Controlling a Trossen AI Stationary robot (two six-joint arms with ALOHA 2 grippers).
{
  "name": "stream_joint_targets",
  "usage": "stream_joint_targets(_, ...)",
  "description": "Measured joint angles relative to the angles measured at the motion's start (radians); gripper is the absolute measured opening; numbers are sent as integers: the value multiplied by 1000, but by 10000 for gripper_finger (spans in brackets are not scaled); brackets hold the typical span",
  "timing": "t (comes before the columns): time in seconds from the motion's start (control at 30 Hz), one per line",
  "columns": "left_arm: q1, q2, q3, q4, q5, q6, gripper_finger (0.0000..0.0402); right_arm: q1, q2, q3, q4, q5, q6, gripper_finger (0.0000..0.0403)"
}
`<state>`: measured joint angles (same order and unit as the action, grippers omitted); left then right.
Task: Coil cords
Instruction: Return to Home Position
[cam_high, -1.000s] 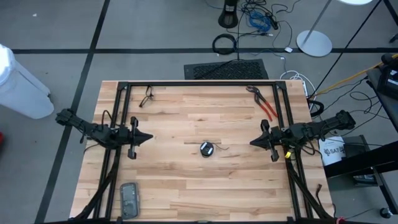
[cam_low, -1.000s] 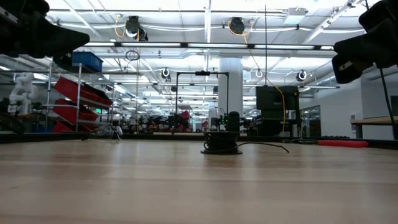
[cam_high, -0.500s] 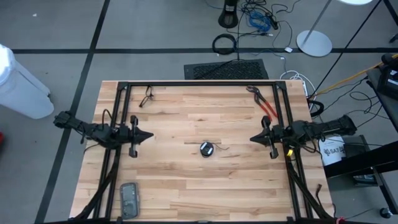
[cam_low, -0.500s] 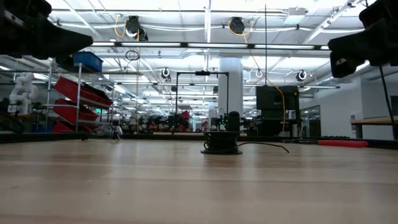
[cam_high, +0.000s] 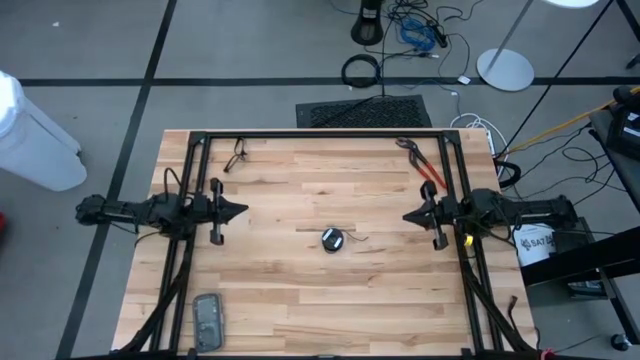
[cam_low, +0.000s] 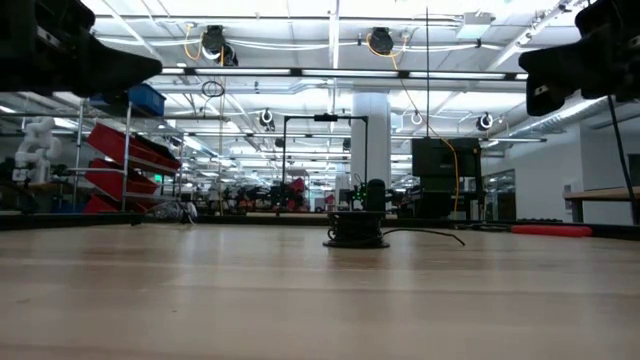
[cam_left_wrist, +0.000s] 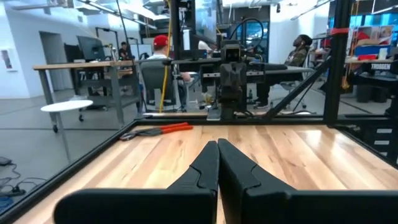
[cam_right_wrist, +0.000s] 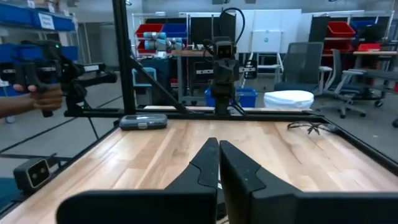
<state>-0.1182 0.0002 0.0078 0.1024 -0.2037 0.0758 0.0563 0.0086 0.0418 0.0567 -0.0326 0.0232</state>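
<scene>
Nearest, by the table's (cam_high: 300, 300) front-left corner: spotted a flat grey case (cam_high: 207, 322) lying on the wood. Further in, approx. mid-table: found the cord (cam_high: 332, 240) wound into a small tight coil w/ a short loose tail trailing toward the right side; touched by neither arm. Slightly beyond that, at opposite table edges: logged the left gripper (cam_high: 243, 210) and right gripper (cam_high: 405, 217), both raised off the wood, tips pointed inward at each other, well apart from the coil. Saw each pair of fingers pressed together w/ no gap, nothing clamped. At the far edge: noted red-handled pliers (cam_high: 428, 172) on the right, a pair of glasses (cam_high: 236, 155) on the left. Past the table, on the floor: made out a dark mat (cam_high: 365, 110), then a thick black cable ring (cam_high: 361, 70).
</scene>
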Motion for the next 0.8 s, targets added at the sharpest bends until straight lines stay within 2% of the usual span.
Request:
stream_joint_targets(0.2, 58, 0, 0, -7, 100, -36, 4, -20, 0, 0, -26, -6, 1, 0)
stream_joint_targets(0.4, 69, 0, 0, -4, 103, -42, 4, -19, 13, -27, -33, -17, 70, 0)
stream_joint_targets(0.8, 68, 0, 0, -67, 100, -96, 4, -20, 14, -27, -33, -16, 67, 0)
